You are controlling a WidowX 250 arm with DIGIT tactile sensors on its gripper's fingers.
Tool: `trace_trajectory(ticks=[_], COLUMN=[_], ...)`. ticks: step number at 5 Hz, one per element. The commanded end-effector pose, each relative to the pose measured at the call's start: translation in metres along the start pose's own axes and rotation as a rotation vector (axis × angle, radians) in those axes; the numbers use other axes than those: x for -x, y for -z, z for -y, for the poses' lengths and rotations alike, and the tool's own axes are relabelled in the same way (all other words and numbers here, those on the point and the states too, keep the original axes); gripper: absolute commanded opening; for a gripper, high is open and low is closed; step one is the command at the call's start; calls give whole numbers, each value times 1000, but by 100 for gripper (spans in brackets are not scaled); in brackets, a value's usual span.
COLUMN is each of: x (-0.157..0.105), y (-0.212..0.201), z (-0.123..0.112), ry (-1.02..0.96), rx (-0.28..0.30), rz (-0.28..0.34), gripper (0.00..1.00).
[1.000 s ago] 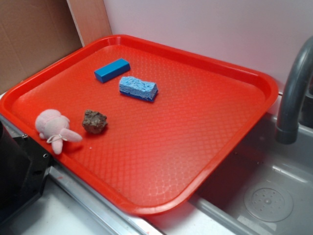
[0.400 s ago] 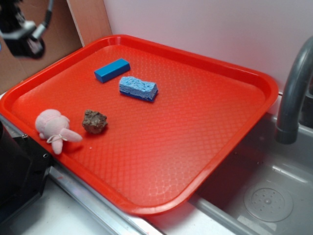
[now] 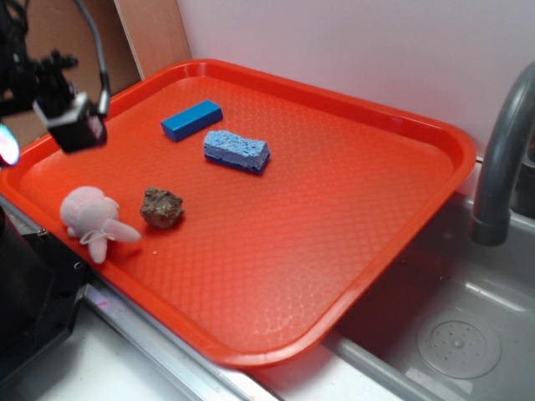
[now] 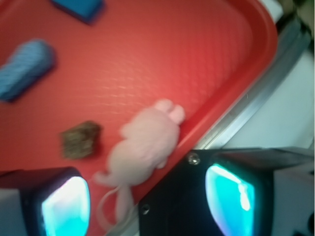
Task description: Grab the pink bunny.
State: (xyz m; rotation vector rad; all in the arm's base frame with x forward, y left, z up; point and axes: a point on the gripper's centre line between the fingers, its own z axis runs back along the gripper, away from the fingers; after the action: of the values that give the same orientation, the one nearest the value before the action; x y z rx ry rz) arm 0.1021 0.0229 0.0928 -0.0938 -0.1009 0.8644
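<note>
**Hand hovers over the tray's left edge, bunny waiting below**

The pink bunny [image 3: 90, 217] lies at the lower left of the exterior frame, on the red tray [image 3: 334, 200], pressed close against the tray's raised rim. Its ears point toward the lower right and a thin string trails from it. In the wrist view the pink bunny [image 4: 145, 142] sits near the centre of the frame, right against the rim, so the camera is aimed more or less down on it.

The hand [image 4: 147, 196] enters the exterior view at the upper left, well above the tray and apart from every object. In the wrist view its two fingers [image 4: 61, 201] appear at the lower edge, left and right of the frame, with a wide gap between them and nothing held: the hand is spread open, presumably so it can come down around the toy.

Just beside the bunny, toward the tray's middle, lies a brown rock-like chunk [image 3: 161, 207]. Further up the frame are a blue sponge [image 3: 236, 151] and a blue block [image 3: 192, 119], both well apart from the toy.

The approach looks well under way. The rim on one side and the chunk on the other leave little room, so the fingers likely need to straddle the bunny without catching either.
</note>
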Motion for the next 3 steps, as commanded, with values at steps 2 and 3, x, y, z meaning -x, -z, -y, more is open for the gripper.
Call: trace_trajectory(ticks=[2,3], x=[-14,-7], y=[65,74], z=[13,17], ry=[243,273], rx=[-54,-78], rz=[-21,-42], gripper=[100,100])
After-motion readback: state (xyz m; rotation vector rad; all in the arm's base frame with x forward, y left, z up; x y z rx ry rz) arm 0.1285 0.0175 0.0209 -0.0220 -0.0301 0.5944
